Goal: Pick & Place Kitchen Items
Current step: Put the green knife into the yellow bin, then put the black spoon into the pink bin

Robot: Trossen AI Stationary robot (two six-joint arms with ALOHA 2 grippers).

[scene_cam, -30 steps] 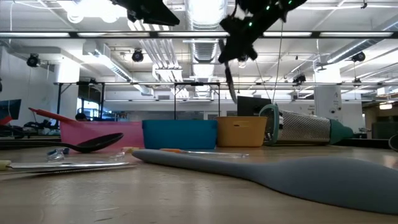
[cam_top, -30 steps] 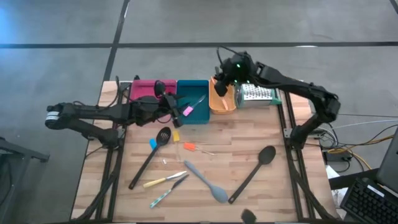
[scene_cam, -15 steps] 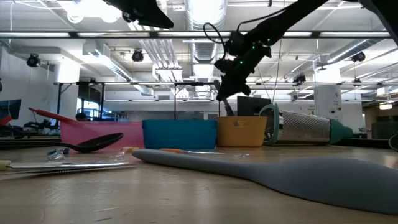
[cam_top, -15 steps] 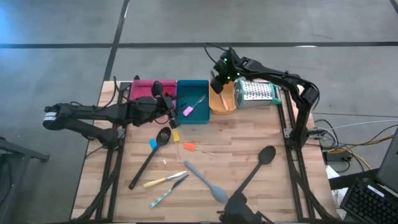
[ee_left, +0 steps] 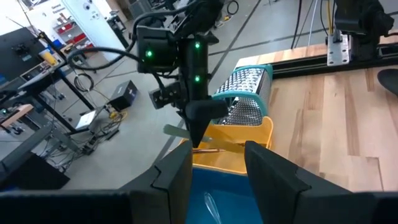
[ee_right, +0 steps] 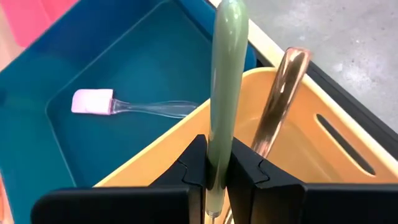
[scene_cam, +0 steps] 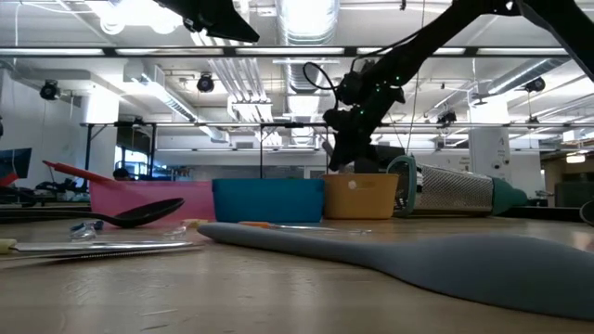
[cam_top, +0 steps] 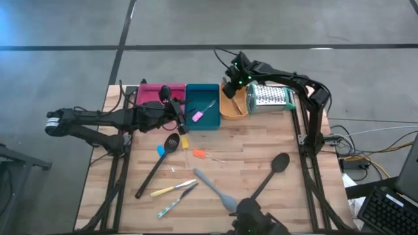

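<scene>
The right gripper (ee_right: 217, 171) has its jaws clamped narrowly on a pale green utensil handle (ee_right: 227, 87), held over the orange tray (cam_top: 233, 106) at about twelve o'clock on the tabletop (cam_top: 307, 196), beside a copper-coloured handle (ee_right: 280, 99) already leaning inside that tray. The left gripper (ee_left: 214, 165) hovers near the teal tray (cam_top: 202, 108), jaws apart with nothing between them. In that teal tray lies a pink-headed spatula (ee_right: 93, 101) with a clear handle, so a few items look sorted. Much is left: around the centre lie a black slotted spoon (cam_top: 157, 166), a small blue-handled tool (cam_top: 160, 151) and an orange-handled tool (cam_top: 199, 154); toward six o'clock a grey spatula (cam_top: 215, 189), a yellow-handled tool (cam_top: 166, 190) and a slim tool (cam_top: 176, 200); toward four o'clock a long black spoon (cam_top: 268, 179). The task seems under half done. The box grater (cam_top: 271, 98) stands just beside the orange tray, the pink tray (cam_top: 150, 91) at eleven o'clock.
</scene>
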